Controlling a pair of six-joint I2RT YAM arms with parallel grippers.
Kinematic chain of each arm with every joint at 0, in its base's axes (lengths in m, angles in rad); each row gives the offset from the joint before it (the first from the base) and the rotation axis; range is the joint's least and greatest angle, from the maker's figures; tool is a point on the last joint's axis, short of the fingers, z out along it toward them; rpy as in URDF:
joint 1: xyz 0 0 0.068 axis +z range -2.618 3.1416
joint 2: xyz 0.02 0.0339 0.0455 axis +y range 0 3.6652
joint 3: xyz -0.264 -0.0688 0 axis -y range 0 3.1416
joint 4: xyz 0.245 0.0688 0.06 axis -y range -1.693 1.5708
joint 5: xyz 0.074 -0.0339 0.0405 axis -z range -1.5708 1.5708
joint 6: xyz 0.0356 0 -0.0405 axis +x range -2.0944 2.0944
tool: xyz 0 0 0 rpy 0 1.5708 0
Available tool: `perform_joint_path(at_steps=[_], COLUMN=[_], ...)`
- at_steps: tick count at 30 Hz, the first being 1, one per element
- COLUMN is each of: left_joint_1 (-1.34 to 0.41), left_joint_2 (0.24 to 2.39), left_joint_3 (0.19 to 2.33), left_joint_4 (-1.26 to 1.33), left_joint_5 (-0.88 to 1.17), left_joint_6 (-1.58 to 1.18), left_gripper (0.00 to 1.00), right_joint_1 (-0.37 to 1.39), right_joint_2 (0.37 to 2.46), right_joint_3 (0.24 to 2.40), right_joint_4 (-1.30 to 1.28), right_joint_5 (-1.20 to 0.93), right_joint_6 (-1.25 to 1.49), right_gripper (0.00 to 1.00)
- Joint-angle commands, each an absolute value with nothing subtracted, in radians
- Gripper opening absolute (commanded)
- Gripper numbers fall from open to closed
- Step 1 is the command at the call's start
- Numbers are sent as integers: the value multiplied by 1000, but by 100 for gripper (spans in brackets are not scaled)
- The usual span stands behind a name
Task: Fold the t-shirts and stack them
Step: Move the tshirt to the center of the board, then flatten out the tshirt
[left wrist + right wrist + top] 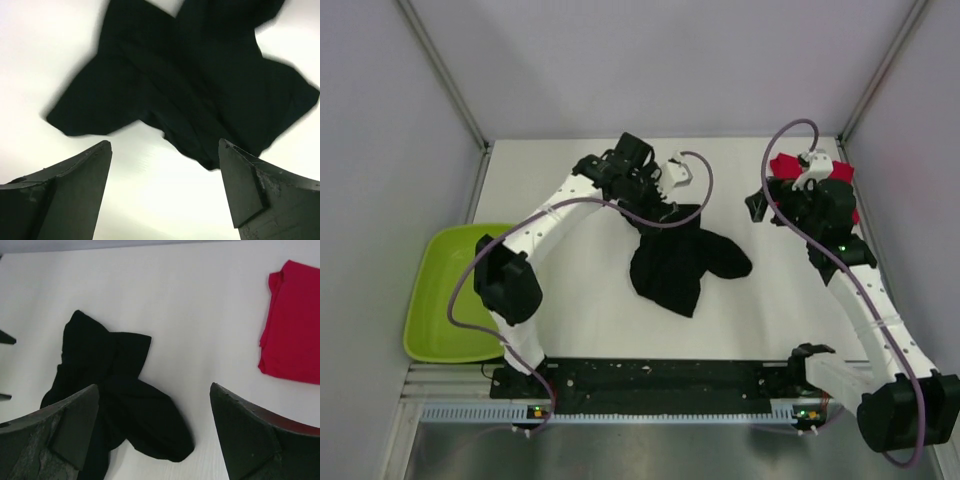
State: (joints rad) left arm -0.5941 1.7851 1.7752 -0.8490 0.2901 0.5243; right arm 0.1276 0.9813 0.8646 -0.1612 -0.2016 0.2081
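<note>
Black t-shirt (190, 85) crumpled beyond left gripper (165, 195), fingers spread, empty | right gripper (155, 435) spread, empty | red t-shirt (292, 325) folded beyond its right finger, probably the stack base

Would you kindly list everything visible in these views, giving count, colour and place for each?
black t-shirt: one, black, crumpled and unfolded at the middle of the table
red t-shirt: one, bright red, folded flat at the table's far right, apart from the black one
tray: one, lime green, at the table's left edge near the left arm
table: one, white, under both shirts
left arm: one, white and black with a purple cable, reaching to the black shirt's far edge
right arm: one, same colours, reaching over the red shirt
left end effector: one, black, open, empty, above the black shirt
right end effector: one, black, open, empty
</note>
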Motion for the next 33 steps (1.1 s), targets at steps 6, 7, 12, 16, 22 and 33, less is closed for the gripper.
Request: perform_joint_path(at_steps=[6,7,12,16,22,33], left_joint_1=[-522,-497,-338,-235,-192,-212], left_joint_2=[1635,1626,1579,1530,1434,1515], left_joint_3=[1629,1614,1540,1477,1346,1296], left_joint_4=[-831,-828,-833,-830,-793,-671], left_joint_5=[305,310,388,431,466,562], left_joint_6=[502,496,469,480,529,597], left_gripper=[93,93,93,94,95,96], right_joint_1=[179,183,227,276,268,264], right_joint_2=[1227,1270,1538,1768,2104,2176], right_joint_3=[937,931,974,1157,1712,2265], right_joint_4=[-454,-454,-442,-520,-626,-618], right_joint_5=[-90,-98,-159,-153,-71,-40], right_joint_6=[202,209,186,135,43,-40], right_gripper=[83,83,83,39,0,68])
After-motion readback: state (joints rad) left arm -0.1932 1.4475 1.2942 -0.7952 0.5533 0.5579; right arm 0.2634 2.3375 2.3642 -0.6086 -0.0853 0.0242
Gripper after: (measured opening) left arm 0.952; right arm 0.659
